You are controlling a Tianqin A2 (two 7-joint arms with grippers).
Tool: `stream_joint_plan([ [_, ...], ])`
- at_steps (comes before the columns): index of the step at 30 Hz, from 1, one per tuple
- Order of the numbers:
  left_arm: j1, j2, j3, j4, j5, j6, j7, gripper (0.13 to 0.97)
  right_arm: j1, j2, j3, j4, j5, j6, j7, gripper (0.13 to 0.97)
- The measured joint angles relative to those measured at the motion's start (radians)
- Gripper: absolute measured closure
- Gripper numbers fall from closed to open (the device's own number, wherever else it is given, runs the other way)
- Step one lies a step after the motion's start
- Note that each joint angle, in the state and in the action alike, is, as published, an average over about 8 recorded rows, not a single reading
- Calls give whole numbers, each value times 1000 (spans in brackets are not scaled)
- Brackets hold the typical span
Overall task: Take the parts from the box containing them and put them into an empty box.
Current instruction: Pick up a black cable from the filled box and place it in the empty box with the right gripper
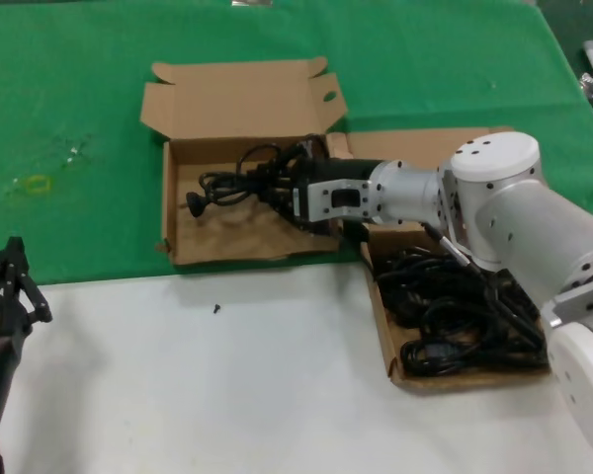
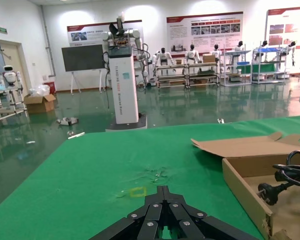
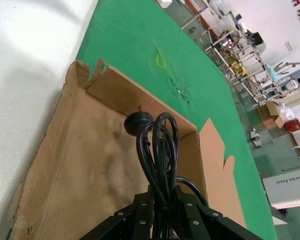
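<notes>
Over the empty box [image 1: 247,212] | right gripper [image 1: 277,188] clamps a coiled black power cord [image 1: 227,183] | step: placing | next: lower, release | left gripper [image 1: 5,286] parked, closed.

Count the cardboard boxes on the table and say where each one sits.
2. One open box lies on the green cloth ahead, where the right gripper holds a black cable bundle over it. The other box, full of black cables, sits beside it under the right arm.
</notes>
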Motion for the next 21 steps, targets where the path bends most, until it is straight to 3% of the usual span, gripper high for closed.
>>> stream_joint_plan([
  [14, 0, 0, 0, 0, 0, 0, 0, 954, 26, -10, 37, -68, 7, 3, -46, 822],
  [21, 0, 0, 0, 0, 0, 0, 0, 954, -38, 29, -6, 94, -40, -16, 97, 746],
])
